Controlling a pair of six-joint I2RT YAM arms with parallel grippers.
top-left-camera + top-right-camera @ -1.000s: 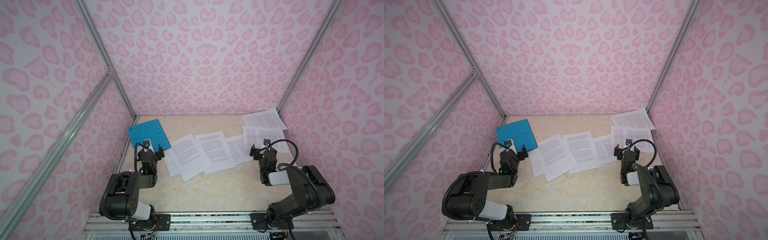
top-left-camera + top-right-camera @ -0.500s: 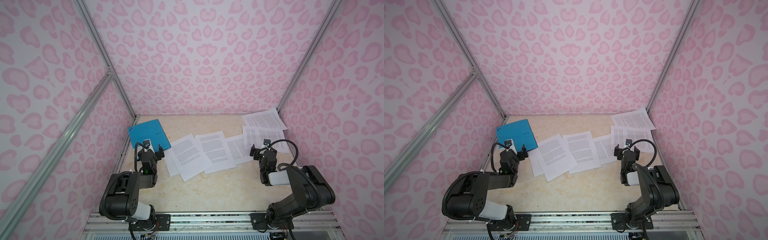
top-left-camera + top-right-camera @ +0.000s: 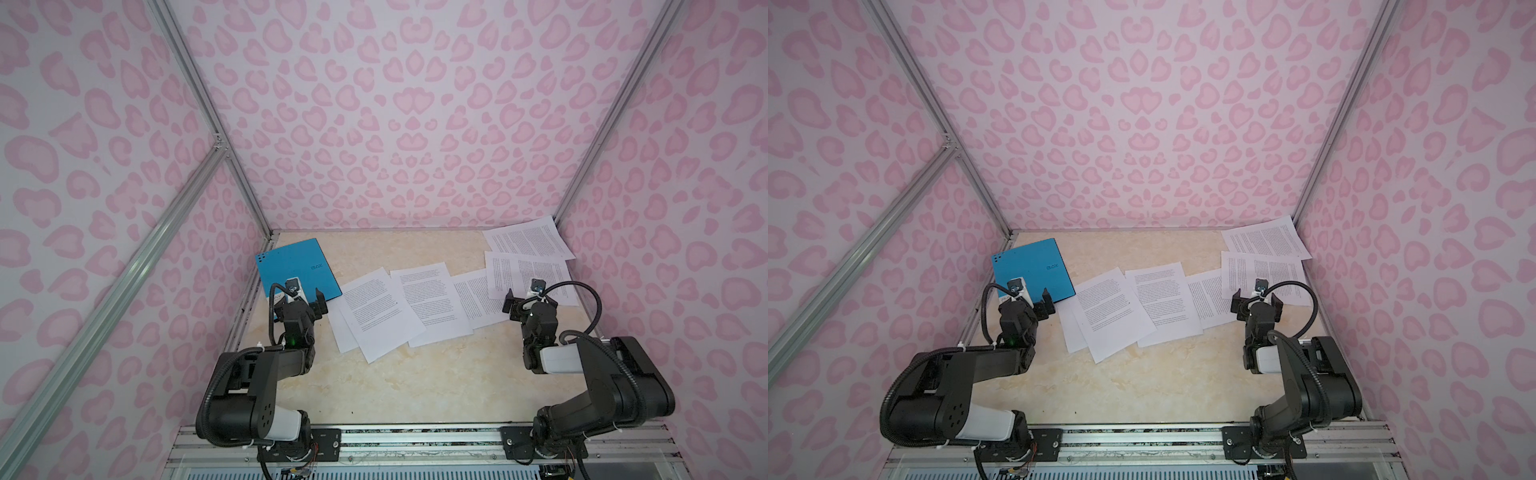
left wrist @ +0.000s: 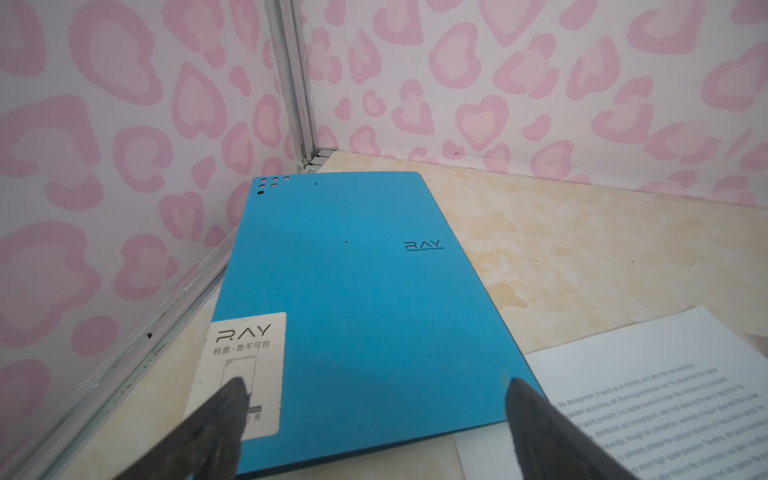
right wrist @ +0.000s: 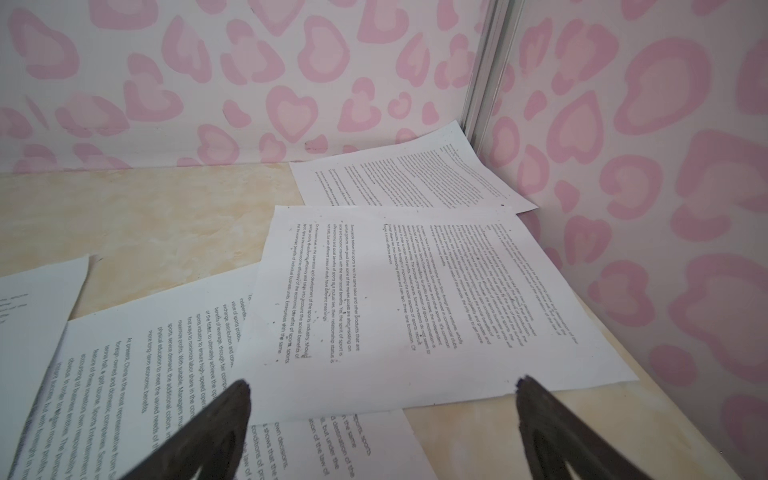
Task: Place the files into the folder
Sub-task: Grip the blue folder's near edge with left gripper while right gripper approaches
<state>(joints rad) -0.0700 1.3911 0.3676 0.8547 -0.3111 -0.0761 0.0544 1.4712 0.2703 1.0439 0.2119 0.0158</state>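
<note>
The left gripper (image 4: 376,386) is spread wide and holds nothing. Its two fingertips (image 4: 239,388) straddle the near short edge of the folder (image 4: 353,291), one over the white label (image 4: 245,361) and one at the opposite near corner. They do not touch the cover.

The right gripper (image 5: 382,384) is equally wide apart and empty. It is poised over the near edge of a printed sheet close to the right wall.

The folder (image 3: 297,266) lies closed and flat in the far-left corner of the table (image 3: 395,382). Its long axis runs away from the left gripper (image 3: 300,297) toward that corner, slightly askew to the wall, with the logo side up.

The files (image 3: 428,303) fan out in an overlapping row from just beside the folder to the right gripper (image 3: 530,299). Two more sheets lie beyond it, the farthest reaching the far-right corner.
</note>
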